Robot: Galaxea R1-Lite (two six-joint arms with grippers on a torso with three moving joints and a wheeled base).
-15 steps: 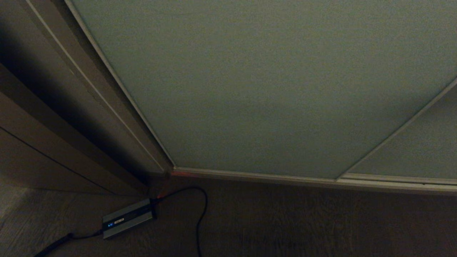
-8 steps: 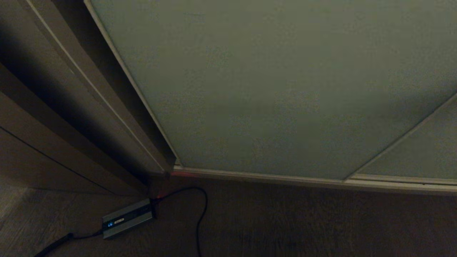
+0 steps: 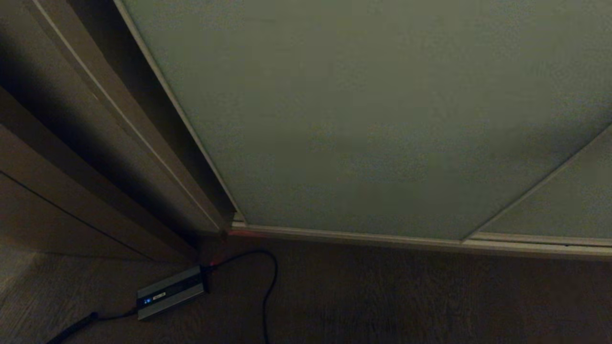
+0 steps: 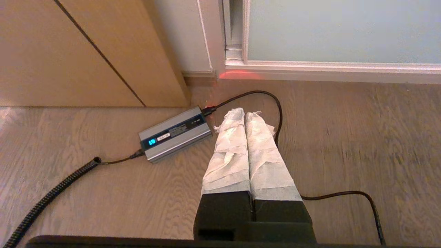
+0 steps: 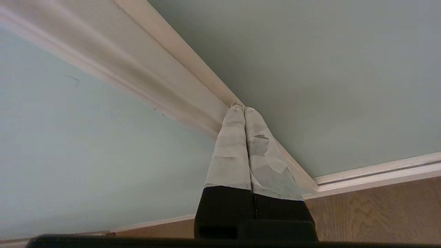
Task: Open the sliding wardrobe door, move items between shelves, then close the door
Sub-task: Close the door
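Note:
The sliding wardrobe door [image 3: 382, 119], a pale grey-green panel with a thin light frame, fills the head view. A dark gap [image 3: 158, 119] stands between its left edge and the wardrobe's side. Neither gripper shows in the head view. In the right wrist view my right gripper [image 5: 240, 107] is shut and empty, its taped tips pressed against the light frame strip [image 5: 172, 79] where two grey-green panels meet. My left gripper [image 4: 244, 112] hangs shut and empty over the wooden floor, apart from the door. The items and the shelves are hidden behind the door.
A grey power adapter [image 3: 171, 292] [image 4: 175, 133] with a lit blue display lies on the floor near the door's left corner, and its black cable [image 3: 270, 286] loops beside it. A brown wood-grain panel [image 3: 28, 205] stands at the left.
The door has slid to the right, and the dark gap at its left edge has widened. Most of that shift came in the first half second. The left gripper has kept still.

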